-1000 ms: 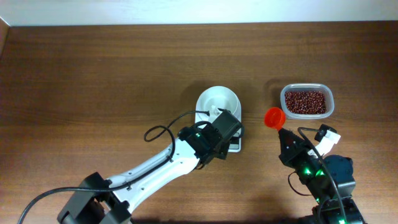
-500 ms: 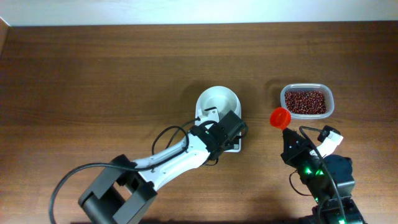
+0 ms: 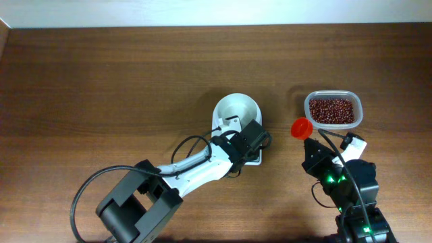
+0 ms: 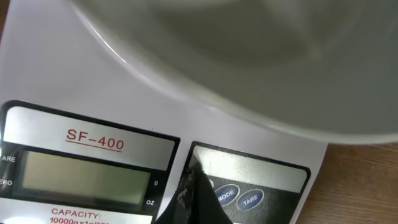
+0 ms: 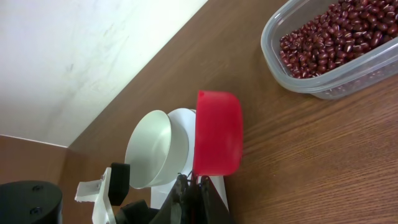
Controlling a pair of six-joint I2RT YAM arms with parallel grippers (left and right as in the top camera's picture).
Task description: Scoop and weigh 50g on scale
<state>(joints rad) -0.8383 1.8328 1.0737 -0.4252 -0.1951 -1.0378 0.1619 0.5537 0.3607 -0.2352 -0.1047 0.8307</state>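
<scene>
The white scale [image 3: 237, 111] stands mid-table, its round bowl empty. My left gripper [image 3: 248, 143] hovers over its front panel and hides it from above. In the left wrist view the gripper [image 4: 196, 186] is shut, its tip touching the scale [image 4: 93, 81] panel just left of the MODE button [image 4: 227, 194]; the display [image 4: 87, 174] is blank. My right gripper [image 3: 309, 143] is shut on the handle of a red scoop [image 3: 300, 127], which looks empty, held left of the beans [image 3: 331, 110]. The right wrist view shows scoop [image 5: 217, 134], gripper [image 5: 193, 186] and beans [image 5: 336, 37].
The beans lie in a clear plastic tub [image 3: 358, 101] at the right. The scale bowl [image 5: 152, 149] and part of the left gripper show behind the scoop in the right wrist view. Brown wooden tabletop [image 3: 101, 81] surrounds everything; a white wall runs along the far edge.
The left arm has swung its elbow in and the gripper has shifted slightly right over the scale's panel. The right gripper with the scoop has barely moved.
</scene>
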